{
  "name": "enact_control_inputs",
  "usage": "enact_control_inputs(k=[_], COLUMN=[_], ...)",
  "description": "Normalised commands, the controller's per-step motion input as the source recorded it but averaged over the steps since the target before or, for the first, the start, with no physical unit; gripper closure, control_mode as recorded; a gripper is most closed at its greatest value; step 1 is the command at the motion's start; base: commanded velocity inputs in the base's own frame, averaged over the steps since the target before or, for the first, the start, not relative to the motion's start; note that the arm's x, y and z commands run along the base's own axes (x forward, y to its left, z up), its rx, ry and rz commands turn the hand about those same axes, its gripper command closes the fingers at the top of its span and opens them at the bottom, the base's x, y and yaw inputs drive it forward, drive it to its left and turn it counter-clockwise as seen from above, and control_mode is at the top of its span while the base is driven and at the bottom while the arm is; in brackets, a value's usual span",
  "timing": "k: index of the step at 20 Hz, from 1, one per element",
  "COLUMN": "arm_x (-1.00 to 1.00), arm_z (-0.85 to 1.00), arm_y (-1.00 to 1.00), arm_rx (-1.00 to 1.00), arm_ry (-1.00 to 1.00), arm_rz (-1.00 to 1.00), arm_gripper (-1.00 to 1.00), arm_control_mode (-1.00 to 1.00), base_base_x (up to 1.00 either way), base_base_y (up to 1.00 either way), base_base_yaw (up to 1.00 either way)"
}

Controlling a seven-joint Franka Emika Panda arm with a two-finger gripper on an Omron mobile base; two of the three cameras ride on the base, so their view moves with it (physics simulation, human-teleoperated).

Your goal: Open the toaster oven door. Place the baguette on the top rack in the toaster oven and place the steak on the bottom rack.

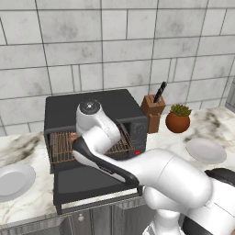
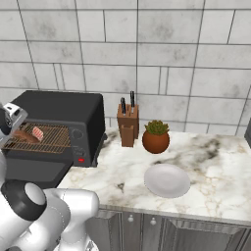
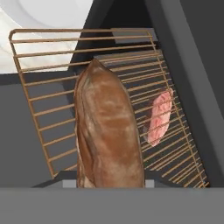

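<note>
1. A white robot arm reaches into the open black toaster oven (image 1: pixel 92 110) on a marbled kitchen counter (image 2: pixel 215 171), its hand at the mouth of the oven.
2. The toaster oven door (image 1: pixel 87 183) lies folded down flat toward the robot, its bar handle along the near edge.
3. In the hand view, the baguette (image 3: pixel 107 131) fills the middle, lying lengthwise over a pulled-out copper-brown wire rack (image 3: pixel 52 87), its near end at the bottom edge where the gripper sits.
4. The gripper (image 2: pixel 11 122) shows at the left edge of the right base view, just in front of the racks; its finger tips cannot be made out, so whether they are apart or clamped on the loaf cannot be told.
5. The steak (image 3: pixel 157 117) lies flat beyond the baguette to its right in the hand view, seen through the wires of the rack, so on the lower rack.
6. From the right base view, the steak (image 2: pixel 37 133) shows as a pink-red slab inside the oven, with the brown loaf (image 2: pixel 24 136) just beside it nearer the gripper.
7. A white plate (image 1: pixel 13 180) rests on the counter left of the oven; another white plate (image 2: pixel 166 180) lies to its right.
8. A wooden knife block (image 2: pixel 127 125) and a potted plant (image 2: pixel 156 137) stand by the tiled wall, right of the oven.
</note>
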Motion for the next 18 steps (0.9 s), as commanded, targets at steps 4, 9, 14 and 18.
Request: enact_control_inputs(k=[4, 9, 14, 18], arm_x=[0.0, 0.0, 0.01, 0.08], arm_z=[-0.06, -0.15, -0.23, -0.18], arm_y=[0.11, 0.05, 0.0, 0.0], arm_rx=[-0.06, 0.0, 0.0, 0.0], arm_ry=[-0.1, -0.07, -0.07, -0.03], arm_rz=[0.08, 0.12, 0.11, 0.06], arm_gripper=[1.0, 1.0, 1.0, 1.0], arm_control_mode=[-1.0, -1.0, -1.0, -1.0], base_base_x=[0.0, 0.0, 0.0, 0.0], base_base_y=[0.0, 0.0, 0.0, 0.0], base_base_yaw=[0.0, 0.0, 0.0, 0.0])
